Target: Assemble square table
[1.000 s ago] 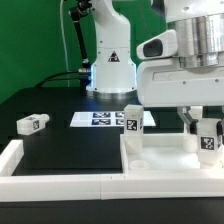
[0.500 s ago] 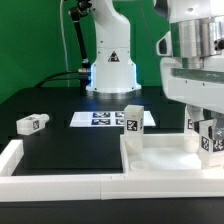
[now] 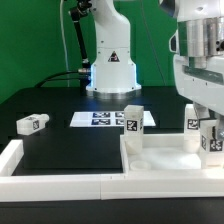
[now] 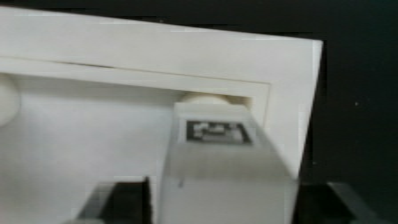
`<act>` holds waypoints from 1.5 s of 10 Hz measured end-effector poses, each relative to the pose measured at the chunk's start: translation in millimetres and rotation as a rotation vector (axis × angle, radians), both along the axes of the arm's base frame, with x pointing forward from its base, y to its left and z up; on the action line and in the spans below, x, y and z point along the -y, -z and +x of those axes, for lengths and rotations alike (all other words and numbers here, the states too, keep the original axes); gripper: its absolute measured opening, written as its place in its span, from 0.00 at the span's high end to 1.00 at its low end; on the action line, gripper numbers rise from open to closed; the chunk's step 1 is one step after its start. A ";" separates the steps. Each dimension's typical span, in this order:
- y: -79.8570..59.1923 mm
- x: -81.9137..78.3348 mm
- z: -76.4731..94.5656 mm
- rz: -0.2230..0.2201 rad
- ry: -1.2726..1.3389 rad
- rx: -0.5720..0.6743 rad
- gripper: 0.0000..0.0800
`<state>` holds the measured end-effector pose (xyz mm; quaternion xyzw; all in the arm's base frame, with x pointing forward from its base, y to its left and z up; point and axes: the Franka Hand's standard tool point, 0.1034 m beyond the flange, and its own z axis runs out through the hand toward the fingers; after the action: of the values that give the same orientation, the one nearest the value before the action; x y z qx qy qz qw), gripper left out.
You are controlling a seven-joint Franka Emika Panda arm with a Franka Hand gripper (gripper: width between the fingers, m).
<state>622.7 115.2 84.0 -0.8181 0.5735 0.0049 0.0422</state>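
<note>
Since the gripper (image 4: 228,205) is still closed on a leg (image 3: 205,140) at the tabletop's (image 3: 160,168) side on the exterior view's right, you seem not yet done placing it; once it is released, fetch the loose leg (image 3: 32,124) lying on the table (image 3: 70,152).

The white square tabletop (image 3: 165,158) is lying flat, raised rim up, by the worktop's near edge at the exterior view's right; a tagged block leg (image 3: 133,120) is standing upright at one far corner of it; a second leg (image 3: 211,138) is standing at the other; a loose leg (image 3: 32,124) is lying on its side near the worktop's edge at the exterior view's left.
</note>
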 end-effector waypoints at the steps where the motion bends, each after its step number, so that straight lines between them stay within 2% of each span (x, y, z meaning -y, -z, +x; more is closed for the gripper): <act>1: 0.0 -3.5 -2.8 -0.027 -0.159 -0.003 0.38; 2: 3.5 -8.7 -5.5 -0.042 -0.291 -0.001 0.23; 3: 3.3 -6.3 -4.6 -0.043 -0.343 0.003 0.20; 6: 4.5 -5.1 -4.2 -0.061 -0.562 0.013 0.19; 7: 5.5 -5.6 0.3 -0.110 -0.771 0.017 0.19; 8: 6.0 -8.9 4.2 -0.126 -0.901 0.031 0.19; 10: 5.8 -12.4 6.7 -0.129 -0.964 0.055 0.19; 11: 5.9 -12.7 6.6 -0.128 -0.952 0.054 0.24; 12: 5.9 -12.7 6.6 -0.128 -0.946 0.054 0.24; 13: 6.0 -12.7 6.6 -0.127 -0.924 0.054 0.48; 14: 6.0 -12.4 6.6 -0.122 -0.851 0.052 0.48; 15: 7.0 -9.3 5.9 -0.120 -0.766 0.043 0.63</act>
<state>628.6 124.4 77.0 -0.9740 0.2247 -0.0305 0.0013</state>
